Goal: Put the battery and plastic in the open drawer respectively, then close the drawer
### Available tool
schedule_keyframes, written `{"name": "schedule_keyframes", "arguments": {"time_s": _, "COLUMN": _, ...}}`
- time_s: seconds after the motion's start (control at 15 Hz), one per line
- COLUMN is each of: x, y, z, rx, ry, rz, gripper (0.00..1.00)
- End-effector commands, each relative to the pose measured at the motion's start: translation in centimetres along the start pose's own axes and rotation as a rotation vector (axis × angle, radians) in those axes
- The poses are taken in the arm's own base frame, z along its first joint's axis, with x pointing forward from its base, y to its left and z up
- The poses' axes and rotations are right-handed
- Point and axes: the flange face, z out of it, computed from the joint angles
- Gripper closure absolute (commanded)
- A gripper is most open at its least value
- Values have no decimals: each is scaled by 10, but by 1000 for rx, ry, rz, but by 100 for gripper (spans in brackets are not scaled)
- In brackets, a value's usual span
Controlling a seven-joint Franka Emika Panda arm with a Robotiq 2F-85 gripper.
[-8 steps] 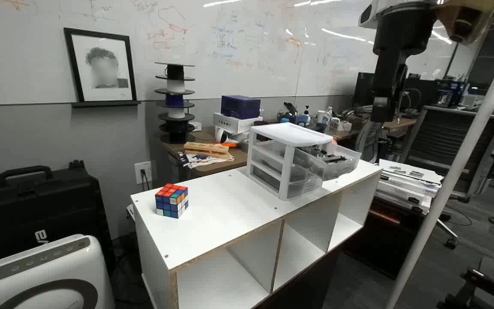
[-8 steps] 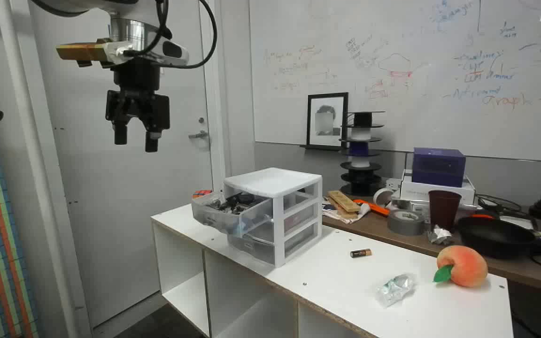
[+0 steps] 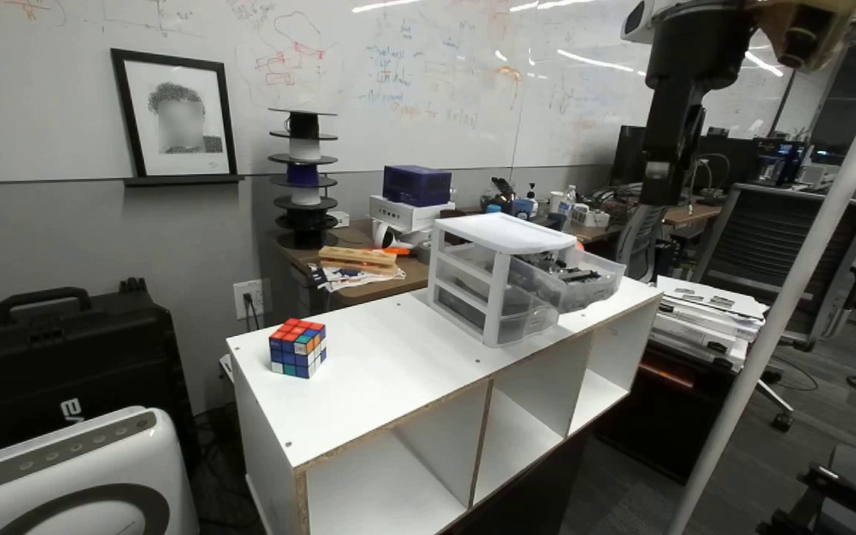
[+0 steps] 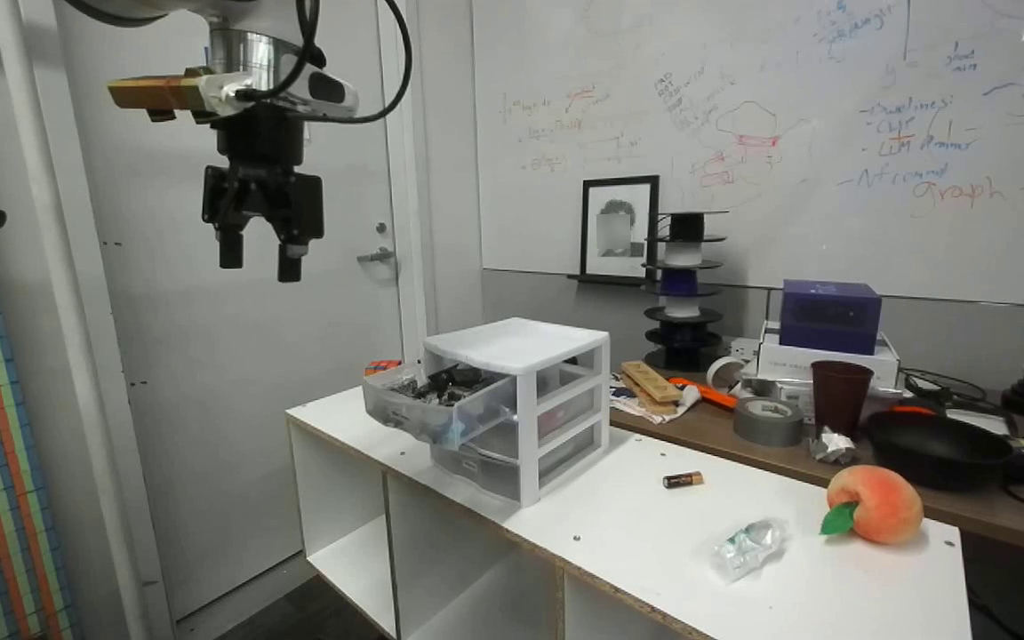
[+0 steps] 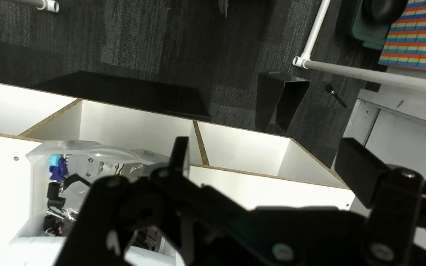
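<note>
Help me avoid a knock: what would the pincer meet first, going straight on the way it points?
Probably the dark carpet: the pincer points down, its line seemingly passing in front of the white shelf. Depth is unclear; it might clip that shelf instead.

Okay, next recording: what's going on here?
The robot's gripper hangs open in the air, holding nothing. The battery and crumpled plastic lie on the white shelf, neither stowed yet. The top drawer of the three-tier unit is pulled out, with assorted small parts inside.
</note>
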Motion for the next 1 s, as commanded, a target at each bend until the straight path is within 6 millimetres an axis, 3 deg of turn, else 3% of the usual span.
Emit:
{"name": "schedule_keyframes", "arguments": {"time_s": 0.0, "x": 0, "y": 0, "z": 0, "rx": 0, "ry": -1, "rz": 0, "gripper": 0}}
{"name": "schedule_keyframes", "arguments": {"time_s": 0.87, "x": 0, "y": 0, "z": 0, "rx": 0, "ry": -1, "rz": 0, "gripper": 0}}
{"name": "schedule_keyframes", "arguments": {"time_s": 0.93, "x": 5, "y": 6, "z": -6, "rx": 5, "ry": 14, "rz": 14, "gripper": 0}}
